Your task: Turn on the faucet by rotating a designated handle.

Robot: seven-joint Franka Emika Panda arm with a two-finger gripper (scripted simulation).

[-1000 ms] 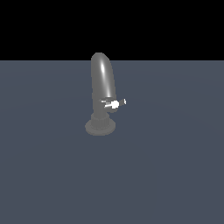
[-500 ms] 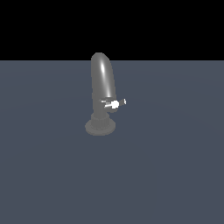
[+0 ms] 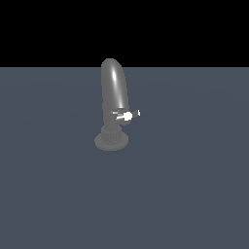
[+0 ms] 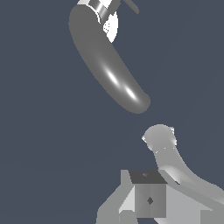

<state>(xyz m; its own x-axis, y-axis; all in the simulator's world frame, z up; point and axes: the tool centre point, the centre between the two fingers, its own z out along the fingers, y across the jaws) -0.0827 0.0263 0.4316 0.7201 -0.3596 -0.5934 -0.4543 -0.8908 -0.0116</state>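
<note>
The faucet (image 3: 114,97) is a glossy dark grey tap with a thick arched spout on a round ribbed base, standing upright mid-scene in the exterior view. The handle (image 3: 128,115), a short silvery lever with bright tips, sticks out toward the exterior view's right just under the spout's end. In the wrist view the spout (image 4: 109,65) runs diagonally away from the camera. Grey blocky parts of my gripper (image 4: 148,201) show near the frame's edge, apart from the spout tip. Its jaws cannot be made out. No arm or gripper shows in the exterior view.
The tap stands on a flat blue-grey floor (image 3: 194,194) with black background behind. A rounded grey piece (image 4: 160,139) with bright specks sits between the spout tip and the gripper parts; what it belongs to is unclear.
</note>
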